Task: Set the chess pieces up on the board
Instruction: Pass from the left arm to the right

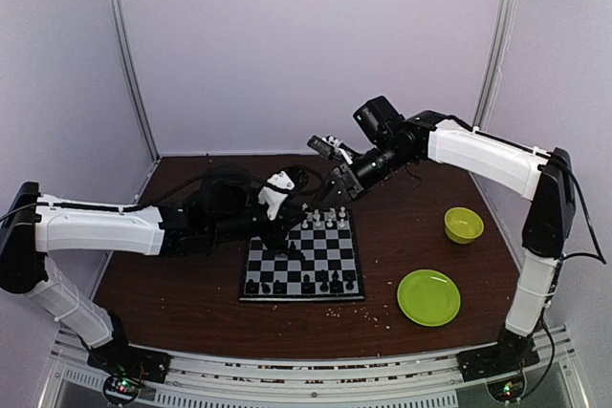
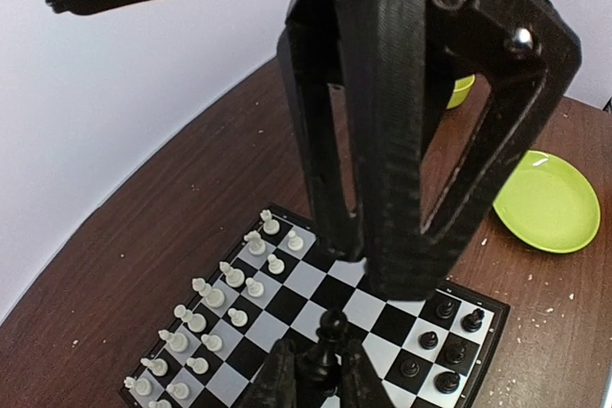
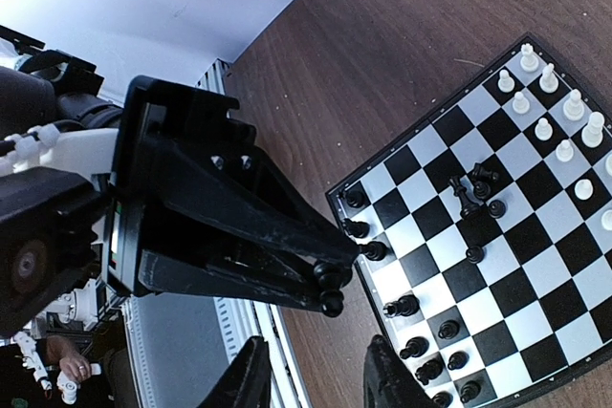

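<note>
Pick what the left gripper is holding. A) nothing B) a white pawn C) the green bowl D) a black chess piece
D: in the left wrist view the left gripper pinches a black chess piece between its fingers, above the board.

The dark brown wooden counter [image 1: 182,274] carries the board [image 1: 303,260] lying flat, directly beneath the left fingers [image 2: 277,377] and just to the near side of the right fingers [image 3: 247,379]. Well off to the right of both sets of fingers sits a round green plate [image 1: 428,296], with a small green bowl [image 1: 463,225] beyond it. Pale crumbs [image 1: 378,313] speckle the wood between board and plate.
</note>
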`<state>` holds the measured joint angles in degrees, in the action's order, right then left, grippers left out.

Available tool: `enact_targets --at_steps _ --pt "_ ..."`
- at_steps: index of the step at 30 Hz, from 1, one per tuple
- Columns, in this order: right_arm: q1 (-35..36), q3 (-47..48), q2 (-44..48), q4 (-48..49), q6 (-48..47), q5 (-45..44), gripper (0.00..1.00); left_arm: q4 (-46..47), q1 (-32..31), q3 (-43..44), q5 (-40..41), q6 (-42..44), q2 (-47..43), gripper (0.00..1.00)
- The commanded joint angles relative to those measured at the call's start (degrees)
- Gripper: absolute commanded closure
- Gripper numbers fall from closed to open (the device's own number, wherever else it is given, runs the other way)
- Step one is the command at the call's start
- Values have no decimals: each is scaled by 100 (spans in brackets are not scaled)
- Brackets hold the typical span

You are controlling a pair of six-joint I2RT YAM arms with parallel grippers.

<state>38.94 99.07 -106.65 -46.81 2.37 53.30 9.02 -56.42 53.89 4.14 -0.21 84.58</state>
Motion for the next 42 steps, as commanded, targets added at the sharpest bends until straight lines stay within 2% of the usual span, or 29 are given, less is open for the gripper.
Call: enact_targets --at_steps 1,16,27,37,42 --pt "32 -25 7 277 248 232 66 315 -35 184 122 -28 40 86" --pt "148 60 -250 371 399 259 68 360 -79 231 38 -6 9 86" --pt "166 -28 -303 473 437 347 79 389 -96 265 6 20 95 86" --pt "168 -127 -278 589 519 432 84 405 -136 258 31 74 102 86" --pt "184 -232 -202 636 512 439 91 419 -150 253 71 73 101 86"
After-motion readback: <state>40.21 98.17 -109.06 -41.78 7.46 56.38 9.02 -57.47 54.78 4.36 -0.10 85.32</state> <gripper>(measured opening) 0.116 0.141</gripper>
